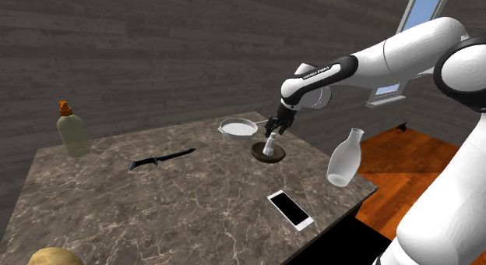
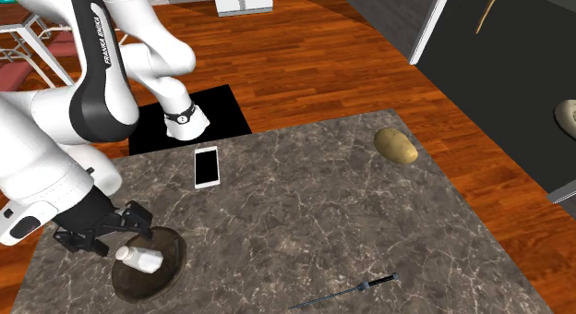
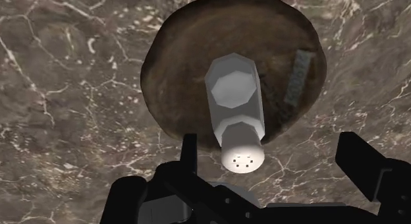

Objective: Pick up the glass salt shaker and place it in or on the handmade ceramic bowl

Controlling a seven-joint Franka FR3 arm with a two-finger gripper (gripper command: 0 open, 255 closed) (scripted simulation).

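Note:
The salt shaker (image 3: 236, 107), pale grey with a perforated cap, leans tilted inside the dark brown bowl (image 3: 191, 58), cap end up over the rim toward my hand. My gripper (image 3: 274, 157) hovers just above it, open; its fingers (image 3: 190, 153) flank the cap without touching. In the shoulder view the gripper (image 1: 276, 125) hangs over the shaker (image 1: 271, 146) and bowl (image 1: 279, 156) near the table's far right. In the second exterior view the shaker (image 2: 140, 258) lies in the bowl (image 2: 138, 283) under the gripper (image 2: 102, 231).
On the marble table (image 1: 195, 201) lie a black knife (image 1: 162, 158), a white phone (image 1: 290, 210), a white dish (image 1: 237, 128) behind the bowl, a bottle with an orange cap (image 1: 72, 129) far left, and a potato (image 1: 54, 257). A white vase (image 1: 345, 158) stands at the right edge.

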